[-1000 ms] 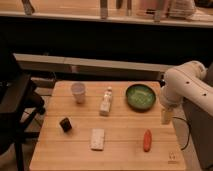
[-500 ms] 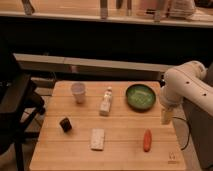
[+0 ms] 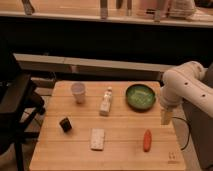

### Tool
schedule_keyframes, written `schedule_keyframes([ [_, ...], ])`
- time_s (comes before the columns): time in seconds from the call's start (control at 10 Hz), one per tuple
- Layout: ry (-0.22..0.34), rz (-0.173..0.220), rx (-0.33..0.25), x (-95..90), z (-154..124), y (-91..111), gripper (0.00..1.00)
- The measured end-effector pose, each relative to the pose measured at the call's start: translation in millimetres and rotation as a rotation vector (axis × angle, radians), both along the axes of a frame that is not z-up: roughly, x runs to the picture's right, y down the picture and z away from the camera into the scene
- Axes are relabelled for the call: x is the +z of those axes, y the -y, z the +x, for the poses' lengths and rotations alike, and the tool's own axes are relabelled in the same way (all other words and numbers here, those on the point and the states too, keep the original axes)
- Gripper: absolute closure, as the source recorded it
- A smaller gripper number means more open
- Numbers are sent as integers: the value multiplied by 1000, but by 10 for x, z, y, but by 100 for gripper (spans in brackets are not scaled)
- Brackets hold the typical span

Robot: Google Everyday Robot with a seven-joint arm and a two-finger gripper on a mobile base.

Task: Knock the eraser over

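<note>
The eraser (image 3: 65, 124) is a small, nearly black stubby block standing on the left part of the wooden table (image 3: 120, 152). The white arm comes in from the right, and its gripper (image 3: 165, 118) hangs pointing down over the table's right edge, far to the right of the eraser. Nothing shows between the gripper and the eraser but other objects on the table.
A white cup (image 3: 78, 92) stands behind the eraser. A small white bottle (image 3: 106, 101) is at the centre, a green bowl (image 3: 140, 96) at the back right. A flat pale pad (image 3: 97, 139) and an orange carrot-like item (image 3: 147, 140) lie near the front. A dark chair (image 3: 15, 107) stands at the left.
</note>
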State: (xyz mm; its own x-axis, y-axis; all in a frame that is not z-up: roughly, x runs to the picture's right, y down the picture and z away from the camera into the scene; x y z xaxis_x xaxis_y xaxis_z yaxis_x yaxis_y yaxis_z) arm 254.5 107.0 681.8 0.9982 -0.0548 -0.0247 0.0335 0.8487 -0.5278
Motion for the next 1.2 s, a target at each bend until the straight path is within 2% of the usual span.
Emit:
schedule_keyframes([
  [0.2,18,6,-57,-9,-139,-16,20],
  [0.5,25,18,-89,-26,-165,-57,20],
  [0.8,56,23,-145,-54,-488,-96,20],
  [1.0,80,28,-197,-80,-564,-123,20],
  [1.2,88,29,-211,-104,-596,-156,20],
])
